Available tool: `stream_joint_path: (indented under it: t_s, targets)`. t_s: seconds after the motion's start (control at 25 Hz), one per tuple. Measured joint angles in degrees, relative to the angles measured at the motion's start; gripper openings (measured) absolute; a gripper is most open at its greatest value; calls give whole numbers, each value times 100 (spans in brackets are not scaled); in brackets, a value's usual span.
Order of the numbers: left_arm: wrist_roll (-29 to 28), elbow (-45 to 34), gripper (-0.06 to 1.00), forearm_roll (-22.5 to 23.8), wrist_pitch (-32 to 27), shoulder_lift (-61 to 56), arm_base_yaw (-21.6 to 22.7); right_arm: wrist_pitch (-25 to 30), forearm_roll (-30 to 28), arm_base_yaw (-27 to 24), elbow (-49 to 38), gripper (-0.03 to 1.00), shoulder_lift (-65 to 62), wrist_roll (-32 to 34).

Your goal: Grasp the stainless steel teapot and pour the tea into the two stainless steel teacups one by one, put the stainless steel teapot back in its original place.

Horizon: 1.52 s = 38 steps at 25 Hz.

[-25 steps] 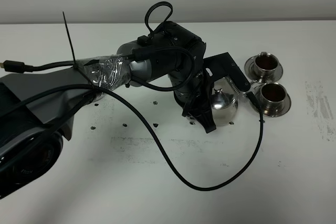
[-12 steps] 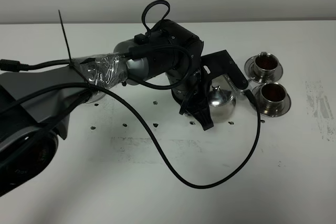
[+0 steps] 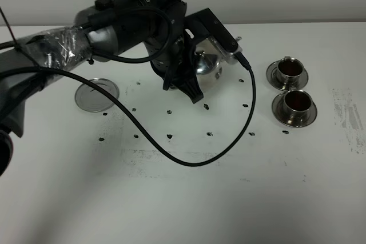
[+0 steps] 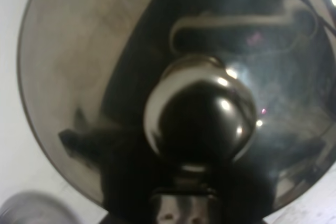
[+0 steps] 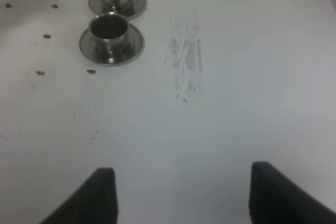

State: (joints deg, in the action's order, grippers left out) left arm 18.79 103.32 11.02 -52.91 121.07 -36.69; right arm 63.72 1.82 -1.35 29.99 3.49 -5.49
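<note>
Even, soft light is cast from above; faint shadows are thrown. The teapot (image 4: pixel 199 124) is rendered blurred and glare-spotted; the right wrist view is slightly soft.

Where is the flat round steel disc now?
In the exterior high view, the flat round steel disc lies bare on the white table, at the left, under the left arm.

The teapot (image 3: pixel 206 62) hangs between the steel disc (image 3: pixel 97 95) at left and two teacups (image 3: pixel 294 103) at right.

One teapot (image 3: pixel 207 63), two teacups (image 3: pixel 287 70) (image 3: pixel 297 102) on two saucers (image 3: pixel 273 76) (image 3: pixel 278 112), one round steel disc (image 3: pixel 97 95).
</note>
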Motion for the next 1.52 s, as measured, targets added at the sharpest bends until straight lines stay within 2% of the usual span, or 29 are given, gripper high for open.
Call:
stream_joint_path:
  t_s: [0.36,0.68,1.0,1.28,1.52]
  targets:
    - [-251,-1462,17,40,524,-1076,759,0,0,0,0,53,0,0]
    - [-627,-1568,17,3,188,-1357,1528,0,0,0,0,53,0,0]
    - [-679,-2320,17,-230,468,-1598,2162,0,0,0,0,53,0,0]
    - [-973,-2717,17,-379,1073,-1561,2531,0,0,0,0,53,0,0]
    - [-992,-2717,17,-588,1262,-1213,2538,0,0,0,0,53,0,0]
